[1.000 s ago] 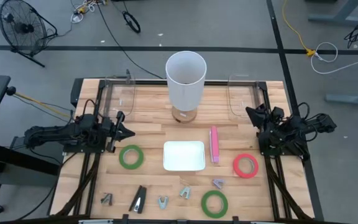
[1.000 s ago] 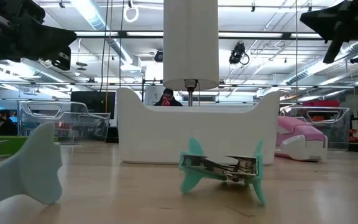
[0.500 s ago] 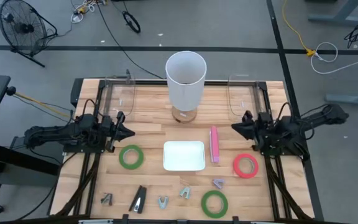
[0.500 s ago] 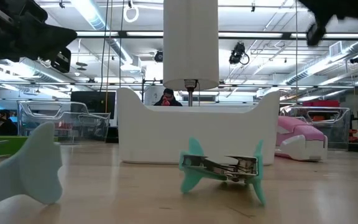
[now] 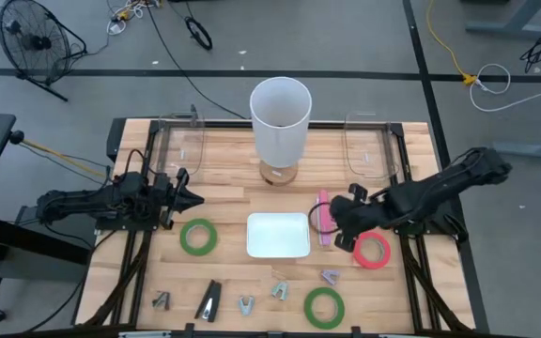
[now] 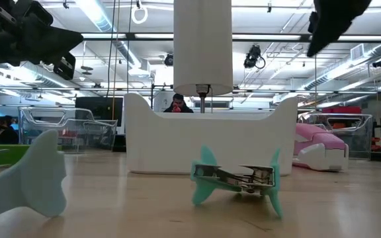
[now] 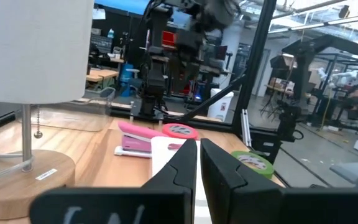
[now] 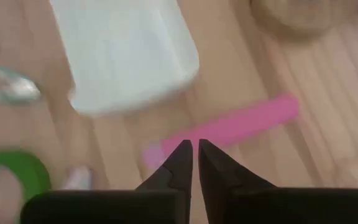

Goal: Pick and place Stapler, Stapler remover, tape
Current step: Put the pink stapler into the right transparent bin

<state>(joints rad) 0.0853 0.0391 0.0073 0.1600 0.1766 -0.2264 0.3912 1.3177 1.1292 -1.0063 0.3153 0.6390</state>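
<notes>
A pink stapler lies flat on the table, right of the white tray; it also shows in the right wrist view. My right gripper hovers over the stapler's middle, pointing down, fingers shut and empty. A red tape roll lies right of it. Green tape rolls lie left of the tray and at the front. A black stapler and several small staple removers lie along the front. My left gripper waits at the table's left, shut.
A white lamp stands at the far middle on a round wooden base. Clear plastic bins stand at the far left and far right. A teal staple remover lies in front of the tray in the low view.
My right gripper has swung from the table's right edge toward the middle, reaching out over the pink stapler and tipping downward. Nothing on the table has moved.
</notes>
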